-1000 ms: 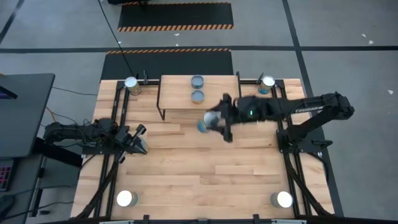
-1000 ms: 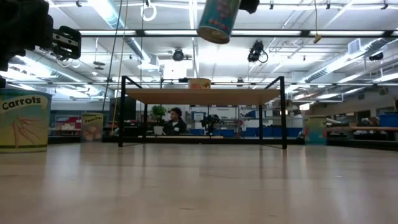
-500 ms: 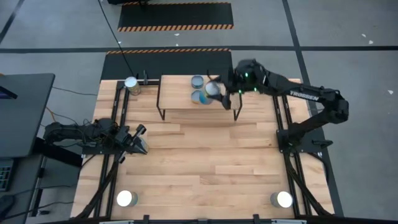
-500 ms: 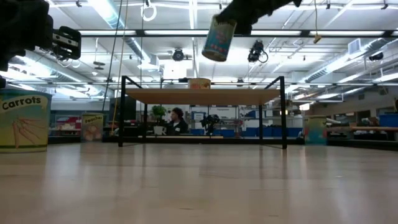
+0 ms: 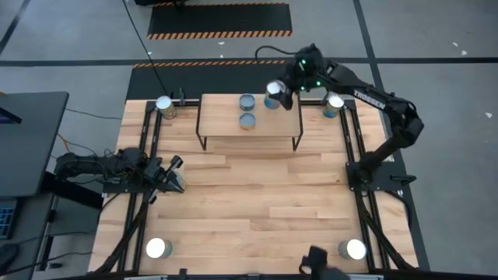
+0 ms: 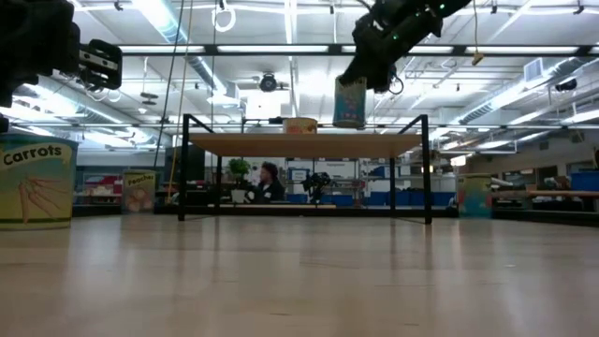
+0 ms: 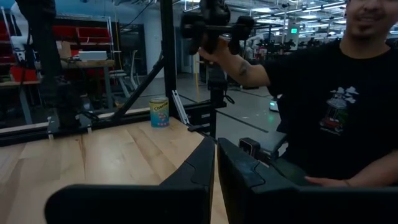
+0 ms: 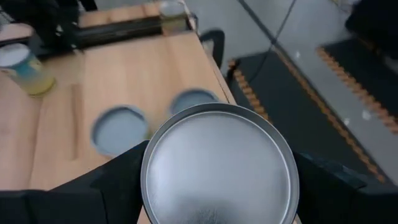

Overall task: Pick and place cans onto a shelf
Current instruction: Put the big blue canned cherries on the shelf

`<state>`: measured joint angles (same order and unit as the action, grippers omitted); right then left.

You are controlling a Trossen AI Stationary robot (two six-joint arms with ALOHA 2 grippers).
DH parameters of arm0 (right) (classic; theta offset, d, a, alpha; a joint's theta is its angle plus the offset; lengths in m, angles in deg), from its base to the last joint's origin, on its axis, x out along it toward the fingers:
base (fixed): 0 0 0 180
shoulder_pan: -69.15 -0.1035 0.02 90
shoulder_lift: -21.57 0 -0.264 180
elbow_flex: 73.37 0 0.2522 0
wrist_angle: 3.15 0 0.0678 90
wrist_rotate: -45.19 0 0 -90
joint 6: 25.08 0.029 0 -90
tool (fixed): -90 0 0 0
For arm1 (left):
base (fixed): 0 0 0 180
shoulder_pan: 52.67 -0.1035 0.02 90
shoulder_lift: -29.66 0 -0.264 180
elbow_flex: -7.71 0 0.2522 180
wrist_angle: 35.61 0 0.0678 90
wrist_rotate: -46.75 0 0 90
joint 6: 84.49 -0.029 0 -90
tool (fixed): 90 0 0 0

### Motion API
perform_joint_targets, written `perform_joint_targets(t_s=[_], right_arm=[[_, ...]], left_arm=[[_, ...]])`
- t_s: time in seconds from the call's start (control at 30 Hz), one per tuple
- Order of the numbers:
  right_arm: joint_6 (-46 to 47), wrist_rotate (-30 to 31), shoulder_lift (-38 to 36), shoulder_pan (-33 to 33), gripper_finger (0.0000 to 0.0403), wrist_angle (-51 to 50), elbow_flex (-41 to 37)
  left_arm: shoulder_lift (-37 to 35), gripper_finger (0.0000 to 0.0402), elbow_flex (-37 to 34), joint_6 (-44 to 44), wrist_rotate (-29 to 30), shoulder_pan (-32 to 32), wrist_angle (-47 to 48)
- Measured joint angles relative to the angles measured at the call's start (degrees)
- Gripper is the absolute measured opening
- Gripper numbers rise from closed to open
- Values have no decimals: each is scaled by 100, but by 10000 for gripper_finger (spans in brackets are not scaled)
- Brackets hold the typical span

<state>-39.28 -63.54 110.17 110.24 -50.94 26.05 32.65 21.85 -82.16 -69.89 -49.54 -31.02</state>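
Note:
My right gripper [image 5: 277, 92] is shut on a can with a bright silver top [image 8: 217, 165], held over the far right part of the shelf [image 5: 268, 131]. In the low view the can [image 6: 349, 101] hangs just above the shelf board [image 6: 304, 145]. Two cans with blue-grey tops [image 5: 247, 101] [image 5: 247, 120] stand on the shelf. Silver-topped cans stand at the table's corners [image 5: 164, 105] [image 5: 334, 103] [image 5: 158, 248] [image 5: 355, 249]. My left gripper [image 5: 176, 174] waits shut at the table's left side. My right gripper pinches the can's side wall between its two fingers [image 8: 118, 180], one on each side just below the top rim [image 8: 149, 186]. The fingers slant down from the table's right side. The can hangs upright, lifted clear of the shelf board.
Black frame rails [image 5: 148, 155] [image 5: 354, 155] run along both sides of the table. A person [image 7: 336, 106] stands by the table's near edge and holds up a dark device. A "Carrots" can [image 6: 36, 183] stands large at the low view's left.
My right gripper has swung toward the table's far edge, carrying the can from in front of the shelf to above its far right part. The can, tilted on the way, now hangs upright close above the board.

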Motion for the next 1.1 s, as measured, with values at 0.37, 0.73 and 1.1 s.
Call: perform_joint_targets(t_s=[0.37,0.73,1.1], right_arm=[[-107,-304,553,461,332,-548,257],[-97,-56,194,430,331,-944,145],[-81,-88,-194,487,333,-179,-565]], left_arm=[[0,27,0,-2,0,-2,-2],[0,27,-2,-2,0,-1,-1],[0,27,0,-1,-1,-1,-2]])
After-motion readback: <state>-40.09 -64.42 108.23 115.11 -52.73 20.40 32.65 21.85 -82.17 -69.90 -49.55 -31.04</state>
